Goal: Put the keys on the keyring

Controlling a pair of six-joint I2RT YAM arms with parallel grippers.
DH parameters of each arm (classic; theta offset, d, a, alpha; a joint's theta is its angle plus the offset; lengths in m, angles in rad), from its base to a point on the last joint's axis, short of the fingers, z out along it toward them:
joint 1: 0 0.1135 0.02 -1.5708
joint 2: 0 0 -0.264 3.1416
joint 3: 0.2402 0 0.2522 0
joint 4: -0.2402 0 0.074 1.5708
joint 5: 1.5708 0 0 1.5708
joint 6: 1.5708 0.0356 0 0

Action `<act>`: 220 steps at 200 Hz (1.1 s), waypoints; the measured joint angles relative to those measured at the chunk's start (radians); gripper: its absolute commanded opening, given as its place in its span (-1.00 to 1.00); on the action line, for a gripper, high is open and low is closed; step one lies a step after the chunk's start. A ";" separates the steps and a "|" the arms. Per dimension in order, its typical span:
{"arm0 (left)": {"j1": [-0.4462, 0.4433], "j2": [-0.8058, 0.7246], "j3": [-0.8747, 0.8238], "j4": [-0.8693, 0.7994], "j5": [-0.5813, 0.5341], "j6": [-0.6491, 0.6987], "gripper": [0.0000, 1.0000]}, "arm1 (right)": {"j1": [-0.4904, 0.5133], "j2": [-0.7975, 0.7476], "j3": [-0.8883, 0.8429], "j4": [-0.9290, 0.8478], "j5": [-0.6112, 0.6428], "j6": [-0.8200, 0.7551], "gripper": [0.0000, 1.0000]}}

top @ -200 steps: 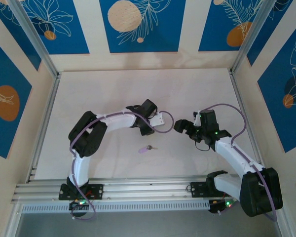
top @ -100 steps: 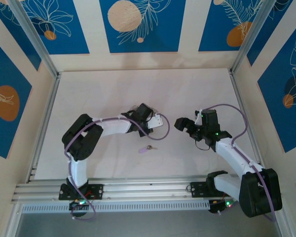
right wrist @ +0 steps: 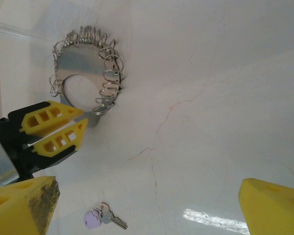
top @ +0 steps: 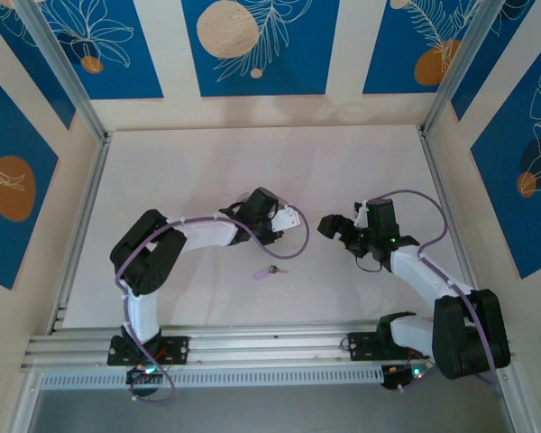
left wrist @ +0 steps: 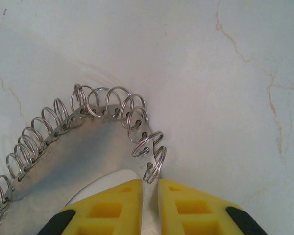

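The keyring is a flat grey metal hoop fringed with small silver loops. My left gripper has its yellow fingers partly open at the hoop's edge, with a narrow gap between them. From above, the left gripper is over the keyring at mid-table. The right wrist view shows the same fingers, with the keyring lying on the surface. A small key with a lilac head lies flat on the table nearer the arm bases. My right gripper hangs wide open and empty, with the key below it to the left.
The white tabletop has thin hairline cracks and is walled by blue patterned panels with metal posts. An aluminium rail runs along the near edge by the arm bases. Purple cables loop off both wrists.
My left gripper has narrowed at the keyring's edge and risen a little. The right arm barely shifted. The key lies where it was.
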 measured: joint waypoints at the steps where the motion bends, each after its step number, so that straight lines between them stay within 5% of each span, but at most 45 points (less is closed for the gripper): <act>1: 0.000 0.000 0.000 0.000 0.000 0.000 -0.71 | 0.000 0.001 0.000 0.000 0.000 0.000 0.89; 57: 0.000 0.000 0.000 -0.004 0.026 -0.024 -0.68 | -0.011 0.010 0.000 0.034 -0.016 0.000 0.89; 112: -0.003 0.008 0.002 -0.023 0.037 -0.045 -0.40 | -0.016 0.026 0.000 0.044 -0.021 0.000 0.89; 220: -0.004 0.031 0.006 -0.025 0.036 -0.037 -0.44 | -0.028 0.052 0.000 0.066 -0.034 0.000 0.89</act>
